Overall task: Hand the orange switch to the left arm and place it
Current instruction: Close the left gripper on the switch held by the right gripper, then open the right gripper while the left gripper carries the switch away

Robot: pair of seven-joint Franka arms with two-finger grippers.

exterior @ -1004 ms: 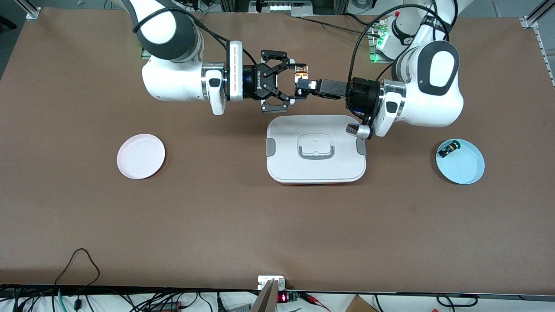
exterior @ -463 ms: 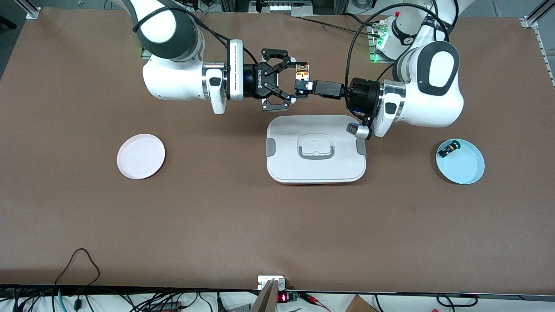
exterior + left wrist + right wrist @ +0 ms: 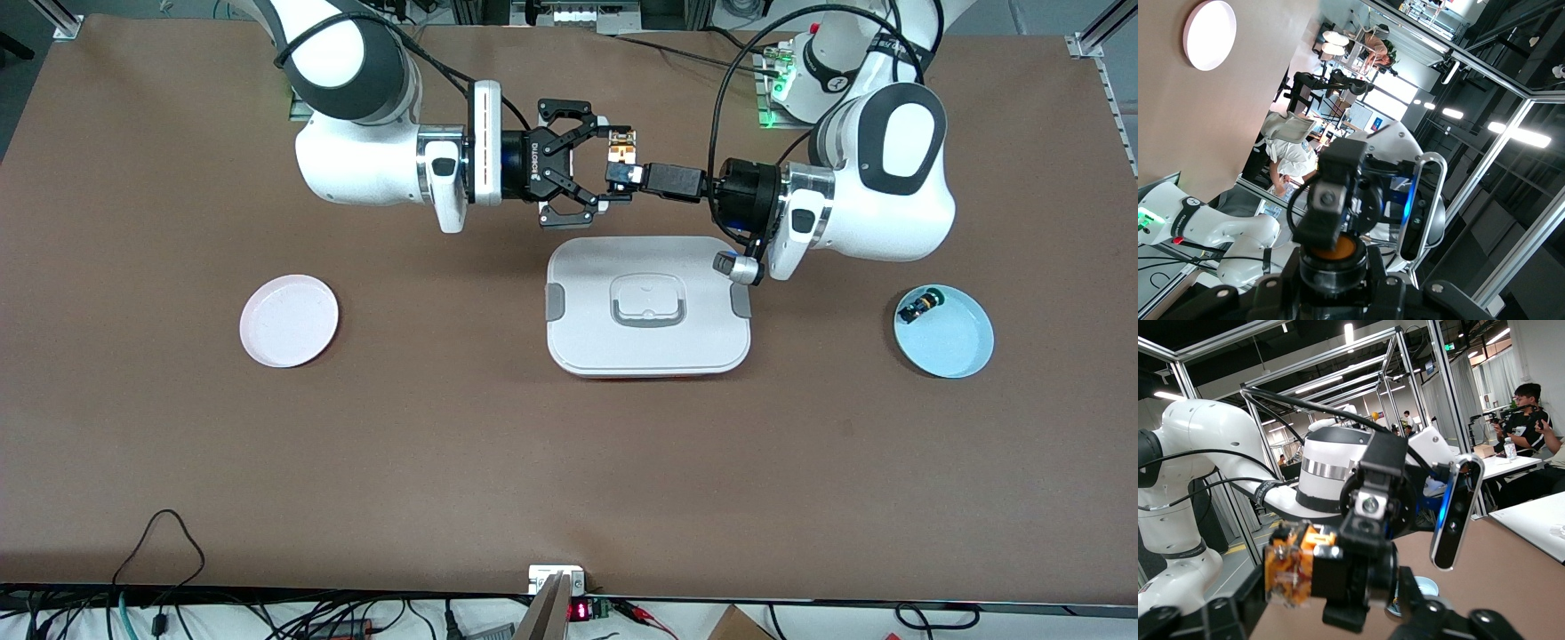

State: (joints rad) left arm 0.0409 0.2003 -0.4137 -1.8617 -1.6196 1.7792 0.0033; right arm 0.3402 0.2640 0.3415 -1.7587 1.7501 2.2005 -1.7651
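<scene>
The orange switch [image 3: 620,153] is held in the air in my left gripper [image 3: 625,174], which is shut on it. My right gripper [image 3: 597,166] faces it, and its open jaws stand on either side of the switch without closing on it. Both are over the bare table, just off the edge of the white box [image 3: 649,307] toward the robots' bases. In the left wrist view the orange cap [image 3: 1336,248] sits in my left gripper [image 3: 1335,270]. In the right wrist view the tan-orange body [image 3: 1293,572] hangs between the open fingers of my right gripper [image 3: 1318,613].
A pink plate [image 3: 289,320] lies toward the right arm's end of the table. A blue plate [image 3: 956,342] toward the left arm's end holds the green-capped switch [image 3: 917,308]. Brown table surrounds the box.
My left gripper has carried the switch slightly farther in between the right gripper's open fingers. The right gripper's jaws have opened wider.
</scene>
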